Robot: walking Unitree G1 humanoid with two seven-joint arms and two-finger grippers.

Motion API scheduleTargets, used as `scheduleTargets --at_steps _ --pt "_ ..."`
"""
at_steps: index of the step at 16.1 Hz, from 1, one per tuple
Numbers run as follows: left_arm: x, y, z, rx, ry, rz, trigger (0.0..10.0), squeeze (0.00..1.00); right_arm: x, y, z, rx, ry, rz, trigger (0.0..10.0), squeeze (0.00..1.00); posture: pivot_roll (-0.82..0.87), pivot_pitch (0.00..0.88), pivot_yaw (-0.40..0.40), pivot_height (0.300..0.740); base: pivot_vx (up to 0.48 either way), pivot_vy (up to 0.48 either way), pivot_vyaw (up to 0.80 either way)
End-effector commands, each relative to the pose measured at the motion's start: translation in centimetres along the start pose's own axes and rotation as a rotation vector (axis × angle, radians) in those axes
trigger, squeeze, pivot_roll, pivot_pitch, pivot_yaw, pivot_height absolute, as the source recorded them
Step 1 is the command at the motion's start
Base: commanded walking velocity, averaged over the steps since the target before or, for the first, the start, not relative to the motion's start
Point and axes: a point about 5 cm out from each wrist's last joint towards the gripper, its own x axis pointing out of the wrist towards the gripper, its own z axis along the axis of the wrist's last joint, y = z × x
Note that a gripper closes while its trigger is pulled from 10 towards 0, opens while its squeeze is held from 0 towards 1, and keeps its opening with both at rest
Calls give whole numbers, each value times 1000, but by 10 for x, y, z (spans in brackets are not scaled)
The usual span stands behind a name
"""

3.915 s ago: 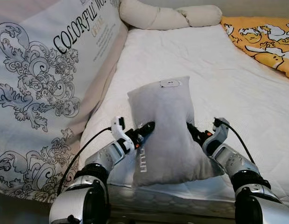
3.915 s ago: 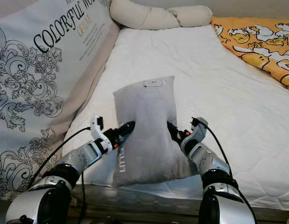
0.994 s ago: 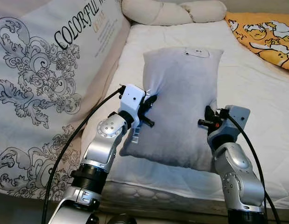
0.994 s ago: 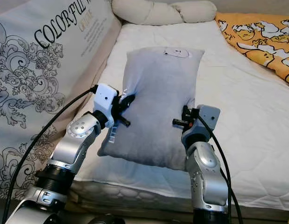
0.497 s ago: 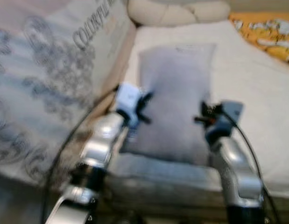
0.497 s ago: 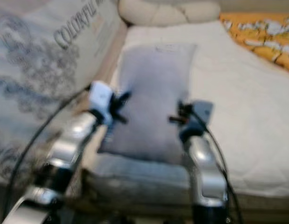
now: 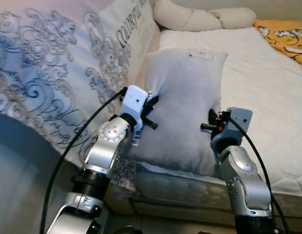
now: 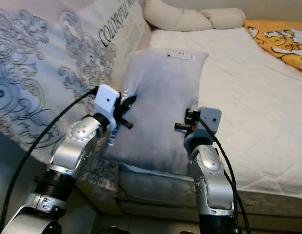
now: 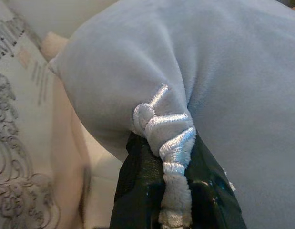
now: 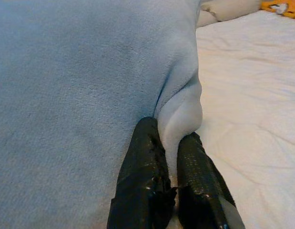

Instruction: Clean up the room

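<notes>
The pillow [image 7: 182, 105] is plain pale grey, with a small white label near its top edge. The mattress [image 7: 268, 92] is white with a faint quilted pattern. The large cushion [image 7: 58, 63] is off-white, printed with grey-blue scrollwork and black lettering. The long bolster [image 7: 199, 18] is cream. The blanket [image 7: 287, 39] is orange-yellow with white and yellow cartoon figures. The arms are silver; the fingers [image 10: 142, 191] are glossy black.

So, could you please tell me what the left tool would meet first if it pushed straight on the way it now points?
The grey pillow itself: the left tool is already shut on a pinched fold of its edge, so it would press deeper into the pillow's body. What lies beyond is hidden.
</notes>
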Motion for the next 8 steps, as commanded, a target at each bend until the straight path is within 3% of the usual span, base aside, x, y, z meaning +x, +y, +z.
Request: scheduleTargets --at_steps 1,8 --pt "4 0 10 28 -42 1 10000 0 -1 -6 5 -13 -21 -31 10000 0 -91 0 85 740 0 0 0" --pt "5 -2 8 19 -40 -5 10000 0 -2 -4 4 -31 -13 -18 10000 0 -89 0 77 740 0 0 0"
